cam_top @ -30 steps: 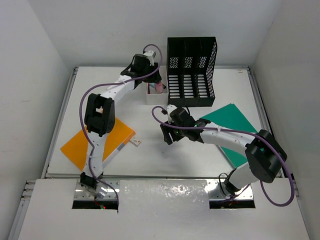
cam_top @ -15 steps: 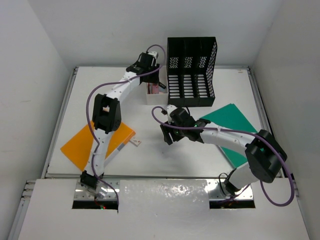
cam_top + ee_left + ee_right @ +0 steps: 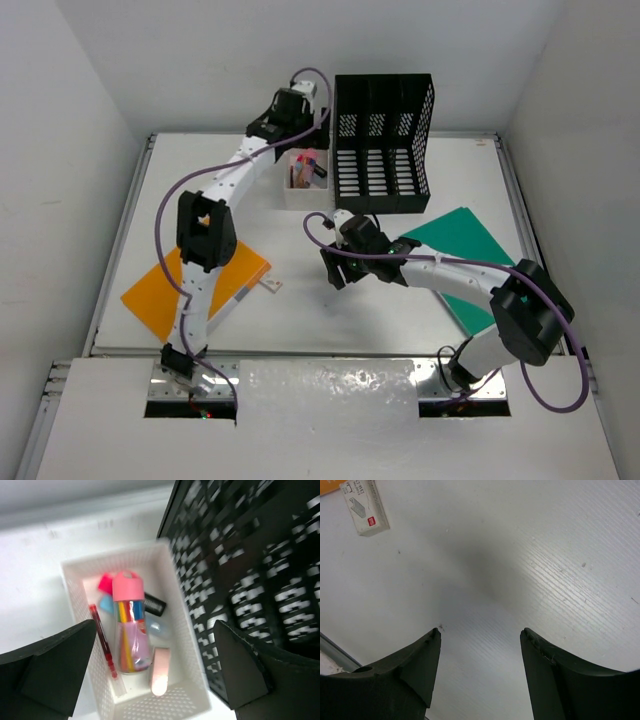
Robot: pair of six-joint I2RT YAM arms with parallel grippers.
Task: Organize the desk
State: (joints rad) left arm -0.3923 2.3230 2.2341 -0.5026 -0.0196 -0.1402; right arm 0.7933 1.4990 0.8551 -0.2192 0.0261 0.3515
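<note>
On the white desk (image 3: 300, 310) a small white basket (image 3: 297, 196) stands beside the black file holder (image 3: 383, 140). My left gripper (image 3: 303, 140) hovers over the basket (image 3: 80, 605), open wide and holding nothing. In the basket lie a pink-capped clear tube of coloured pens (image 3: 129, 625), a red pen (image 3: 102, 642), a pink eraser (image 3: 160, 677) and a black item (image 3: 154, 604). My right gripper (image 3: 333, 272) hangs open over bare desk (image 3: 485, 570), nothing between its fingers. A small white staple box (image 3: 364, 507) lies ahead of it to the left.
An orange folder (image 3: 160, 295) lies at the near left under the left arm. A green folder (image 3: 470, 250) lies at the right, partly under the right arm. The staple box (image 3: 269, 285) sits by the orange folder's corner. White walls enclose the desk.
The left gripper dipped into the basket, then opened wide and drew up and back; the pink-capped tube now lies loose in the basket. The right arm has not moved.
</note>
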